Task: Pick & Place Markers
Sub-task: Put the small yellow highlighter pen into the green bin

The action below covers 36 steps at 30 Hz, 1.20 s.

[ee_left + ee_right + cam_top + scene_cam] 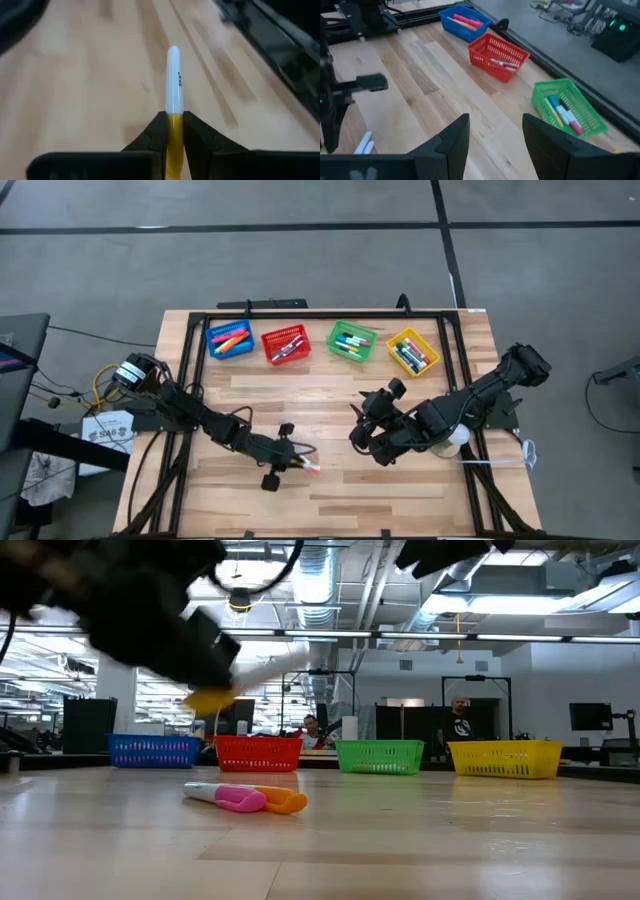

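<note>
My left gripper (292, 452) is over the near middle of the table, shut on a marker with a yellow cap and a white body (173, 75). The low view shows that marker (262, 671) in the air. Below it, a pink marker (236, 799) and an orange one (284, 802) lie side by side on the wood (309, 467). My right gripper (495, 140) hangs open above the table's right half (360, 425) with nothing between its fingers. My left gripper pinches the marker's yellow cap end (174, 125) between its two fingers. The fingers lie along the marker, and the white body sticks out past the fingertips. The marker is lifted clear of the table, its white end tilted upward (285, 662).
Along the far edge stand several mesh baskets holding markers: blue (230, 340), red (285, 345), green (352, 342) and yellow (413, 352). A black frame (320, 313) runs round the table. People stand in the room behind (460, 720).
</note>
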### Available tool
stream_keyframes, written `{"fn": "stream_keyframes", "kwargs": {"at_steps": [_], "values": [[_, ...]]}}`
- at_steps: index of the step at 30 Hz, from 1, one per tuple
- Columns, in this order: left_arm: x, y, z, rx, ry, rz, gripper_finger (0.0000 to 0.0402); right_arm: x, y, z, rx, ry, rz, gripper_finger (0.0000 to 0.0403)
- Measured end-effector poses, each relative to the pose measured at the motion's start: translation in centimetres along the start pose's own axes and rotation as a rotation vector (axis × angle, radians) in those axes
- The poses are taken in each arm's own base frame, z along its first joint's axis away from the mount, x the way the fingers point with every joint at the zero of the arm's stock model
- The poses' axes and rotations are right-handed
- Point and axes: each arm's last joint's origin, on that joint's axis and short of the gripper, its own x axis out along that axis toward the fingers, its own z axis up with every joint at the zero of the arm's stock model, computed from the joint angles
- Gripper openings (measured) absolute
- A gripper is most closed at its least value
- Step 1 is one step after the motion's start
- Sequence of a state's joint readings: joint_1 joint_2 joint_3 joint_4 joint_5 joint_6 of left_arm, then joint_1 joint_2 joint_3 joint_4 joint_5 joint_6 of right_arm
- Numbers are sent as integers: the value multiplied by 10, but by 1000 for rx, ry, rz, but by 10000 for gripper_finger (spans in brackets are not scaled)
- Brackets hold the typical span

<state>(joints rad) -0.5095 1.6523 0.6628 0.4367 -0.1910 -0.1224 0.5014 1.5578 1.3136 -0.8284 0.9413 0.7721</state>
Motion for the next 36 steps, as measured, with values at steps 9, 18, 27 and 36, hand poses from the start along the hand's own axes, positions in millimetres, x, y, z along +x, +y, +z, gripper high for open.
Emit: {"fn": "stream_keyframes", "kwargs": {"at_steps": [9, 18, 27, 36], "values": [[-51, 14, 55, -133, -343, 318, 38, -6, 6, 16, -95, -14, 101, 152], [-101, 32, 97, -209, -666, 386, 39, -3, 22, 46, -223, -158, 450, 132], [-106, 33, 102, -218, -724, 355, 40, 9, 15, 77, -133, -346, 491, 143], [-110, 32, 106, -173, -769, 328, 41, 25, 2, 96, 25, -380, 649, 200]]}}
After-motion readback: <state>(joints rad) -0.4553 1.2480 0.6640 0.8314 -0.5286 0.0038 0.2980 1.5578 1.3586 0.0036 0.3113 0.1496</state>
